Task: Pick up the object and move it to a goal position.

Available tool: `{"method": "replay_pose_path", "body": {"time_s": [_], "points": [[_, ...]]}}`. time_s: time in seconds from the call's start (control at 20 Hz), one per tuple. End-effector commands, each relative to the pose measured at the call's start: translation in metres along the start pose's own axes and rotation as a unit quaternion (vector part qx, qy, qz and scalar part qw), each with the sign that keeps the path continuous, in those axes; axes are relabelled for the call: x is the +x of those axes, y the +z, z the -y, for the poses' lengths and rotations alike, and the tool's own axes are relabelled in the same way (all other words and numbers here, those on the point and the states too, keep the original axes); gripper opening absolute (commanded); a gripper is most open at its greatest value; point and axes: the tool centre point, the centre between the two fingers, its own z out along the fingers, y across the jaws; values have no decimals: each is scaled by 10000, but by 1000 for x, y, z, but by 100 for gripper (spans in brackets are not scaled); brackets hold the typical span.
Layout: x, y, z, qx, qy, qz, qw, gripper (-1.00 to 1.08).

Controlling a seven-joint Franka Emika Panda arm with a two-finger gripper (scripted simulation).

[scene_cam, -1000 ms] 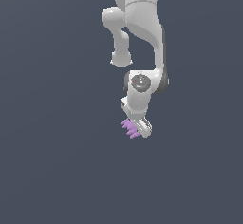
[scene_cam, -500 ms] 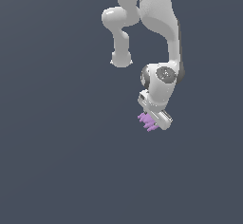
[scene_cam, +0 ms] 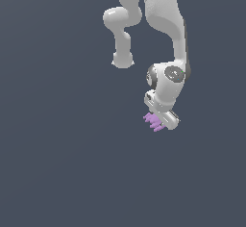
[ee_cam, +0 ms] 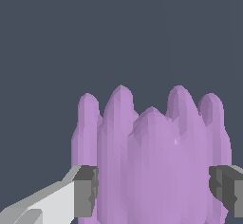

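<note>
The object point(scene_cam: 153, 121) is a small light-purple ridged lump with spiky edges. It hangs under the white gripper point(scene_cam: 158, 121) at the end of the arm, a little right of centre in the exterior view. The wrist view shows the object point(ee_cam: 152, 156) close up, filling the space between the two grey fingertips point(ee_cam: 86, 190), which press on its two sides. My gripper point(ee_cam: 154, 190) is shut on it. No goal marker shows in either view.
The white Panda arm point(scene_cam: 166, 38) reaches down from the top of the exterior view. Behind everything lies a plain dark grey-blue surface point(scene_cam: 57, 163) with no other things on it.
The arm has carried the object toward the exterior view's right and slightly upward over the last second. The grip on the object has stayed the same.
</note>
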Motion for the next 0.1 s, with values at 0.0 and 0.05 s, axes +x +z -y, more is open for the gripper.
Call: {"method": "replay_pose_path", "body": {"time_s": [0.0,0.05], "points": [[3,0,0,-1,9,-2,10000,-100],[4,0,0,-1,9,-2,10000,-100]]}}
